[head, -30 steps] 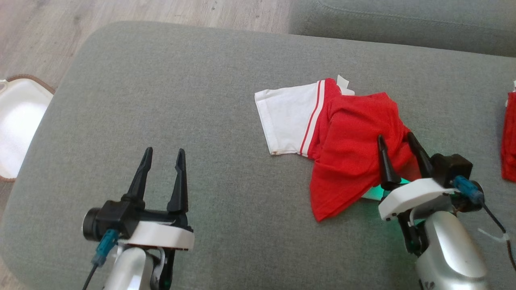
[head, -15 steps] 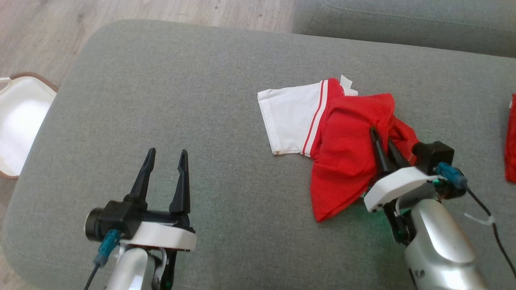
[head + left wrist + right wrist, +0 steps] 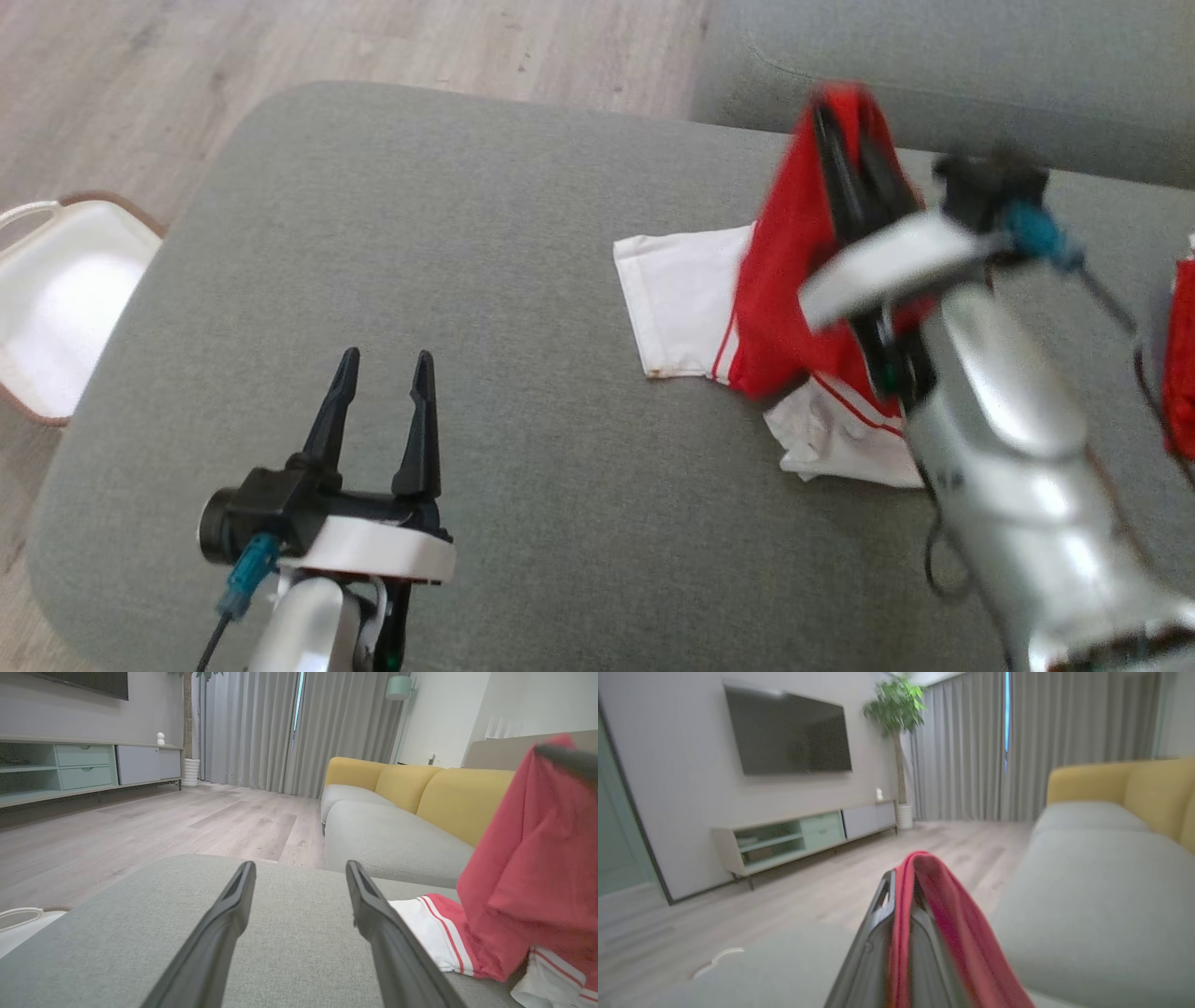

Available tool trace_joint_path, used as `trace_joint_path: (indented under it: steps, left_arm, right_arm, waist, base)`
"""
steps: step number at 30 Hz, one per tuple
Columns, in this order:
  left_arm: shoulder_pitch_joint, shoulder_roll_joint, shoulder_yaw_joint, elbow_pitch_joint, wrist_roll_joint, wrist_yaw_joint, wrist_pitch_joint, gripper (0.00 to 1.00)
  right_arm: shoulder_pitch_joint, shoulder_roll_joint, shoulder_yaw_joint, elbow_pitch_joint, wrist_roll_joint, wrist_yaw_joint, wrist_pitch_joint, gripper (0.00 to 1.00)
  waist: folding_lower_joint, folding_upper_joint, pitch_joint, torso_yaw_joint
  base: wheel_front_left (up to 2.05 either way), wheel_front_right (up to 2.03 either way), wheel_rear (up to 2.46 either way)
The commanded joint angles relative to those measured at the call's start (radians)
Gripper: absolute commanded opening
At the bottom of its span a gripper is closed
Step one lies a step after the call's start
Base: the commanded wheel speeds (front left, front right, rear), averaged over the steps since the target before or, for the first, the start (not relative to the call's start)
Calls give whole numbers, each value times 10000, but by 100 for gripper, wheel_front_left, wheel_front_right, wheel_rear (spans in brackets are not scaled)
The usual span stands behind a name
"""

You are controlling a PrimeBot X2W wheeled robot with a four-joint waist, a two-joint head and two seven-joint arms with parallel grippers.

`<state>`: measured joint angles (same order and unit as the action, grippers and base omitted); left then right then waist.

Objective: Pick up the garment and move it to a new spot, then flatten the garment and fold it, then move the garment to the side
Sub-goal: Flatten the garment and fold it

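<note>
Two grippers over a grey cushion (image 3: 420,233) — one clamped on the garment (image 3: 794,271), one idle.
Pinched tight together, the right gripper's (image 3: 845,131) fingers hold a fold of the red cloth, which loops over their tips in the right wrist view. The gripper is blurred in the head view, up at the far right of the cushion. From it the garment hangs down, its white, red-striped parts resting on the cushion below and to the gripper's left. At the near left the left gripper (image 3: 383,359) hovers with fingers spread wide and nothing between them — well apart from the garment, which lies to its right.
</note>
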<state>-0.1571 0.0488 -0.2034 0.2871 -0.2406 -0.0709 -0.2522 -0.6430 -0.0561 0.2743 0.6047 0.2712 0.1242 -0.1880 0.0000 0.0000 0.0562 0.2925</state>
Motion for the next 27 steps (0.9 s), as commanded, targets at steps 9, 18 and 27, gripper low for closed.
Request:
trace_joint_path:
  steps: [9, 18, 27]
  left_arm:
    - [4, 15, 147, -189, -195, 85, -95, 100]
    - [177, 15, 591, -418, -123, 136, -95, 100]
    - [-75, 15, 440, -529, -179, 121, -95, 100]
  right_arm:
    - [-4663, 59, 1422, 33, 2762, 65, -668, 0]
    - [-4910, 59, -1318, 1005, 1961, 65, -734, 0]
    - [-1350, -794, -2936, 3907, 230, 65, -673, 0]
  waist:
    - [0, 0, -537, 601]
    - [0, 0, -409, 55]
    - [0, 0, 63, -665]
  base:
    - [0, 0, 0]
    - [0, 0, 0]
    - [0, 0, 0]
